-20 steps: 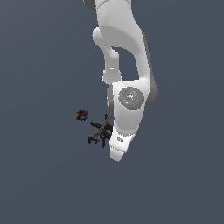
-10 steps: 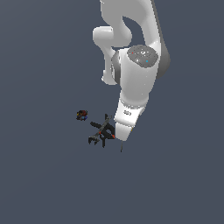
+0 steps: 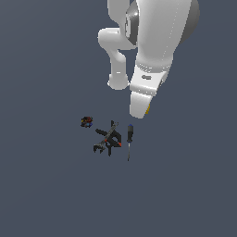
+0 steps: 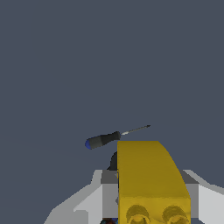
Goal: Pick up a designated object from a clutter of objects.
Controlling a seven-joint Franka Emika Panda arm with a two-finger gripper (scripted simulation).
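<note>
The designated object, a bright yellow block [image 4: 148, 175], sits clamped between my gripper's [image 4: 151, 199] grey fingers [image 4: 109, 192] in the wrist view. In the exterior view only a sliver of the yellow block [image 3: 147, 109] shows at the edge of the white hand [image 3: 141, 104], which hangs above the clutter. The fingers themselves are hidden there. On the floor lie the rest of the clutter: a blue-black-handled screwdriver [image 3: 129, 139] [image 4: 107, 139], a black clamp-like tool [image 3: 109, 139] with red bits, and a dark multicoloured lump [image 3: 86, 121].
The white arm [image 3: 157, 41] fills the upper part of the exterior view. The clutter items lie close together on a flat dark grey floor [image 3: 55, 194].
The arm has risen away from the clutter and looms larger in the exterior view. The screwdriver, earlier covered by the hand, now lies in plain sight.
</note>
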